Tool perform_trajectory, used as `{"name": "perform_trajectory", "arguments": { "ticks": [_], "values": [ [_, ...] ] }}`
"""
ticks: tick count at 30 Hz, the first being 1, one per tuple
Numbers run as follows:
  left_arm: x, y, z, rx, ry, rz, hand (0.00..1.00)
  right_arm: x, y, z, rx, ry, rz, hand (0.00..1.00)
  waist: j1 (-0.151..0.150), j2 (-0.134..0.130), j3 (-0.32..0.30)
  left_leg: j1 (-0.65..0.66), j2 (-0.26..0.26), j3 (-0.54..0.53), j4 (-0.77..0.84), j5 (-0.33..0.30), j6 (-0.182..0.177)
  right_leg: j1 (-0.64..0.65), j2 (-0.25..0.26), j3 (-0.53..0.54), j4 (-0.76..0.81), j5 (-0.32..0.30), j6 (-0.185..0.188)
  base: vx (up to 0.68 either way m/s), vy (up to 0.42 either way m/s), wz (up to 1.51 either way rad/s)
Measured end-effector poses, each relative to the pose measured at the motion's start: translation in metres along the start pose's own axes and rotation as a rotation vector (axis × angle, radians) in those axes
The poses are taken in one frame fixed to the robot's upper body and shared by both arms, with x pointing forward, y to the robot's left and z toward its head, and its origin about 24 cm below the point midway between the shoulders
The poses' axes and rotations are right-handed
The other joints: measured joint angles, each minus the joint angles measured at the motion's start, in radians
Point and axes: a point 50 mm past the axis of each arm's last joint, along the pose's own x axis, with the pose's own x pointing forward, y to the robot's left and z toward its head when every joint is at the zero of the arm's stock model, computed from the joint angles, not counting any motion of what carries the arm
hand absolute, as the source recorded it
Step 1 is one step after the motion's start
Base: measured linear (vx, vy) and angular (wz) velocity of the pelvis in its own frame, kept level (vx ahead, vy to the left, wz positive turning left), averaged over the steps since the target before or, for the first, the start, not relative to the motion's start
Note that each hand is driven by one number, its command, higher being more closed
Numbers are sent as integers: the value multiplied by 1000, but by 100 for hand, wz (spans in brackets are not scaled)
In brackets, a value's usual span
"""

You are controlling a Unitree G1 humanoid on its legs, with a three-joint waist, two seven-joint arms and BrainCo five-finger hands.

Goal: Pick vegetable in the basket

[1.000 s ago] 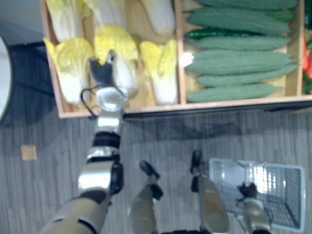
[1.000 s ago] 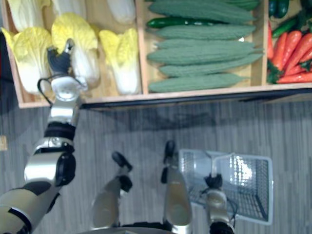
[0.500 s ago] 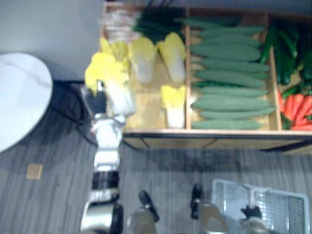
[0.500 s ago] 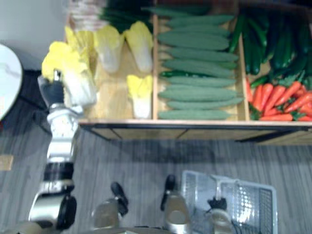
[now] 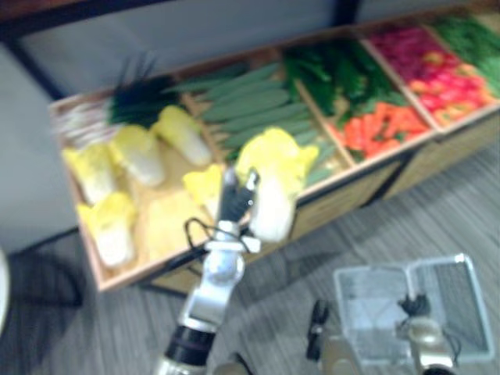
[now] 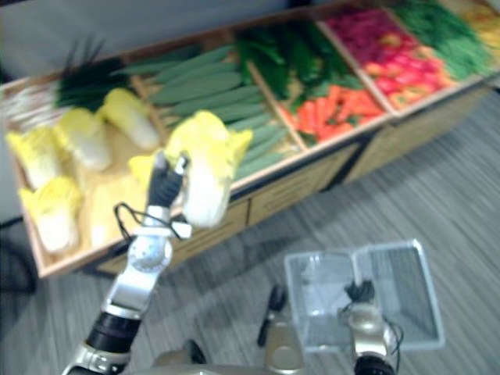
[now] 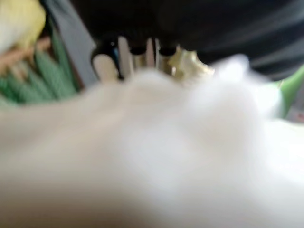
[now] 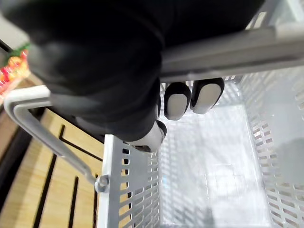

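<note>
A long wooden stand with low walls stands on a grey floor of striped boards. Wooden dividers cut the stand into compartments side by side. In the compartment at the robot's far left lie several Chinese cabbages, pale yellow and white, directly on the wooden bottom, and behind them a bundle of green onions. The next compartment holds long green vegetables, laid parallel in a row. Then comes a compartment with dark green vegetables at the back and orange carrots at the front. Further right lie red and yellow produce, and then green beans.
</note>
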Motion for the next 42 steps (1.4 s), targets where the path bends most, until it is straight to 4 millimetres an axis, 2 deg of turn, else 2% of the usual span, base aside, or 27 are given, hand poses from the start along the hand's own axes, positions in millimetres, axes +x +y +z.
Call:
{"name": "perform_trajectory", "arguments": {
  "ticks": [1,2,3,4,5,6,7,8,9,10,11,12,13,14,18,21,23,24,25,27,29,32,35,38,39,40,42],
  "values": [
    [-5,-3,-4,-8,25,-27,100,-1,2,5,-4,-23,7,100,-1,-14,-8,18,-7,29,14,-12,-4,9,-28,-45,46,-7,-9,28,6,-202],
    [-14,-5,-10,-12,56,-55,100,1,10,19,-8,-75,29,100,13,-33,-20,37,-12,100,58,-42,-23,18,-19,-83,13,43,44,60,-23,-203],
    [-19,-7,-17,-30,96,-74,100,3,23,38,-4,-131,63,100,35,-19,-28,43,10,172,57,-49,-16,24,33,-128,-66,24,17,33,-40,-266],
    [-25,-11,-26,-60,147,-86,100,2,35,61,16,-200,88,100,44,10,-42,39,28,237,0,-38,-7,19,40,-242,-48,-35,43,-42,-58,-197],
    [-26,-13,-28,-63,158,-90,100,1,38,66,22,-217,95,100,43,12,-42,40,31,252,-1,-36,-10,14,27,-246,-20,-42,49,4,-88,-153],
    [-32,-20,-37,-75,210,-115,100,-4,49,79,46,-264,118,100,25,-6,-46,48,19,295,26,-36,-31,24,-13,-219,75,-52,105,95,-141,-148],
    [-41,-27,-49,-87,282,-133,100,-7,61,91,29,-300,155,100,37,2,-44,62,64,332,92,-36,-53,18,52,-159,27,-24,144,150,-182,-165],
    [-46,-30,-56,-88,320,-145,100,-10,67,93,21,-313,173,100,35,6,-45,65,92,332,138,-37,-52,23,90,-128,-4,-17,138,179,-204,-190],
    [-57,-35,-66,-89,385,-171,100,-16,77,97,4,-336,207,100,35,12,-44,68,161,314,254,-40,-35,44,157,-69,-59,1,125,165,-167,-171],
    [-67,-41,-71,-97,424,-192,100,-22,84,101,-10,-365,236,100,36,24,-43,63,243,234,408,-30,36,76,222,-17,-98,5,117,184,-159,-188],
    [-74,-45,-73,-100,447,-212,100,-28,88,102,-17,-382,256,100,43,29,-41,32,295,130,539,2,144,113,272,30,-130,3,103,176,-100,-170],
    [-79,-48,-76,-113,470,-222,100,-33,91,102,-24,-401,271,100,59,36,-40,-20,298,-22,639,10,175,141,302,75,-157,0,94,152,-51,-138],
    [-82,-51,-77,-128,484,-227,100,-36,93,102,-34,-411,283,100,66,40,-38,-68,265,-138,681,-24,125,154,315,103,-167,-8,92,169,27,-155],
    [-85,-59,-75,-155,496,-234,100,-40,96,103,-40,-425,308,100,76,40,-36,-187,171,-317,715,-97,73,174,328,167,-181,-11,89,157,45,-128],
    [-87,-63,-74,-154,500,-227,100,-57,107,123,-28,-528,363,100,102,41,-16,-356,23,-379,490,-141,52,251,329,288,-222,-11,91,226,76,-107],
    [-88,-63,-74,-150,504,-202,100,-68,103,142,6,-628,364,100,122,45,-17,-386,-37,-375,227,-50,49,273,328,345,-233,-29,129,228,154,-71],
    [-89,-63,-76,-140,516,-183,100,-75,101,153,35,-680,364,100,137,39,-21,-352,-51,-368,166,45,101,291,331,387,-230,-49,159,320,189,-52],
    [-91,-67,-80,-122,533,-200,0,-82,101,157,57,-714,374,100,137,17,-29,-320,-78,-356,134,79,132,298,304,397,-189,-88,191,295,144,-22],
    [-92,-67,-82,-110,540,-207,0,-84,103,157,67,-723,381,100,136,-1,-32,-302,-98,-347,117,75,134,287,281,396,-147,-110,214,443,204,-8],
    [-95,-70,-88,-81,579,-220,0,-91,106,159,93,-734,401,100,118,-40,-36,-223,-175,-342,44,62,148,157,171,392,222,-183,307,356,149,14],
    [-97,-70,-91,-43,587,-233,0,-93,109,157,105,-723,416,100,106,-45,-34,-150,-206,-345,7,61,162,89,103,378,446,-174,324,362,108,29],
    [-95,-60,-95,30,583,-219,0,-96,112,153,179,-685,450,100,92,-48,-35,-66,-210,-383,-28,58,164,47,18,300,537,-194,287,375,5,50],
    [-84,-53,-98,84,556,-204,0,-96,111,155,248,-684,472,100,79,-47,-35,-59,-188,-448,-56,45,140,3,25,314,312,-196,280,322,-158,56],
    [-68,-50,-102,137,543,-190,0,-97,110,144,289,-636,498,100,76,-45,-34,-44,-149,-495,-49,10,72,7,82,451,-6,-107,297,286,-275,45],
    [-66,-47,-102,157,536,-172,0,-98,111,133,290,-598,501,100,72,-57,-41,-32,-140,-510,-29,-14,34,25,80,489,-87,-27,297,406,-450,45],
    [-66,-43,-105,164,548,-154,0,-99,110,118,277,-550,501,100,63,-50,-45,-8,-119,-521,-14,-48,-6,44,83,472,-63,54,335,422,-470,36],
    [-70,-48,-100,133,549,-137,0,-94,102,97,246,-489,488,100,57,17,-66,-10,-33,-516,12,-67,-38,59,154,439,-53,11,302,322,-364,10]
  ]
}}
